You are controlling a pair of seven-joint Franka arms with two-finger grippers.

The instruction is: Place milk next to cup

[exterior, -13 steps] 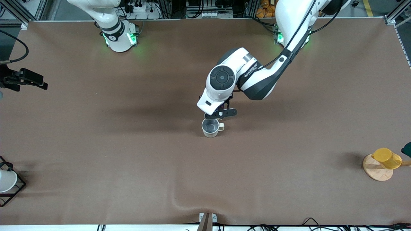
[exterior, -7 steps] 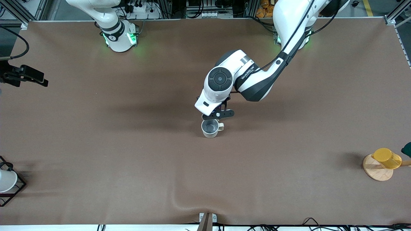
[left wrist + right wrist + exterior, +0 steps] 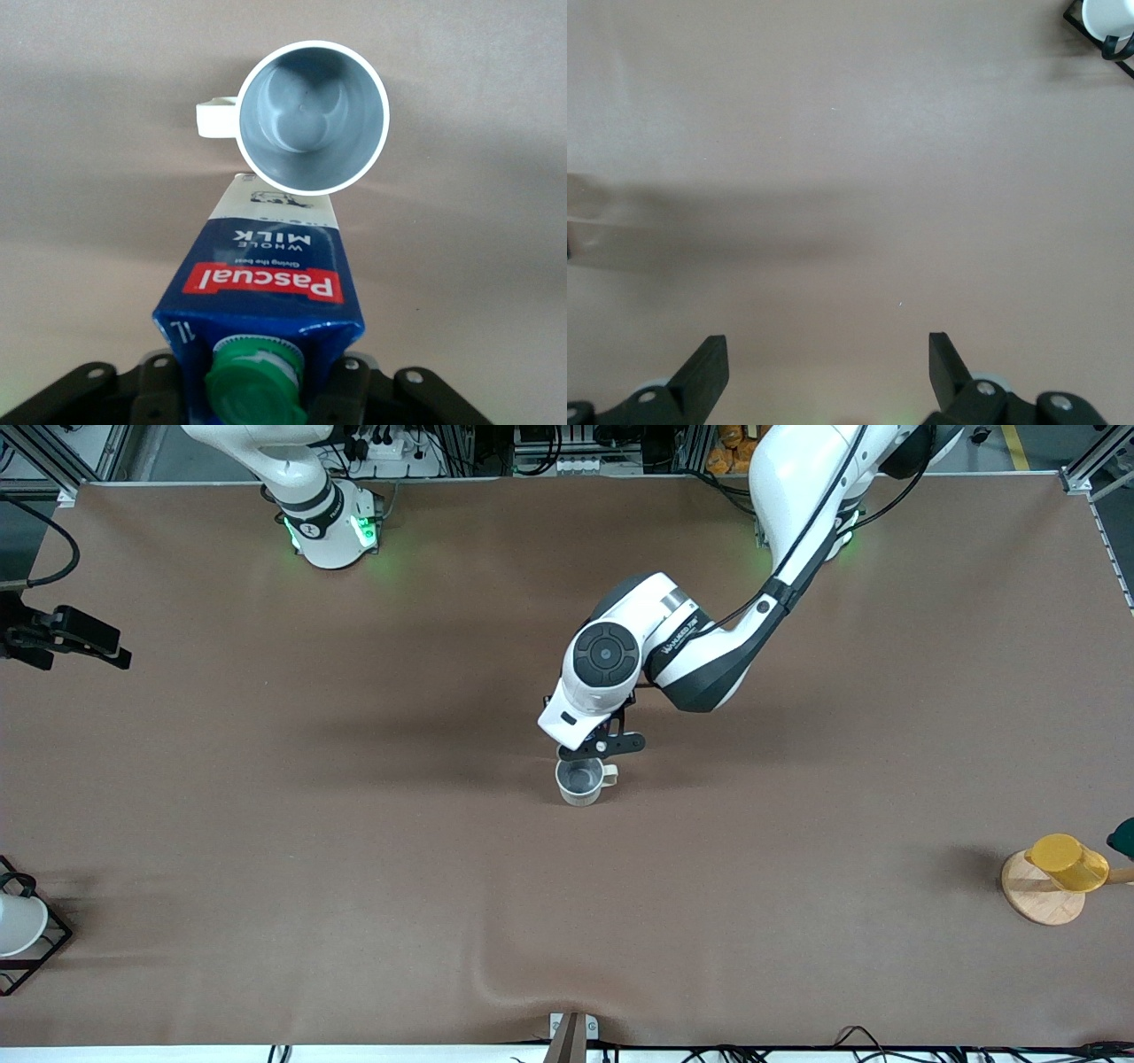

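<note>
Left gripper (image 3: 266, 390) grips the milk (image 3: 266, 283) just beside the cup (image 3: 580, 781) mid-table. Set it down upright, don't nudge the mug, then release. Right gripper (image 3: 824, 372) waits, fingers spread, at the right arm's end of the table.

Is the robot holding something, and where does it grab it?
Yes. The left gripper holds the milk by its top, near the green cap. The right gripper is open, holding nothing.
</note>
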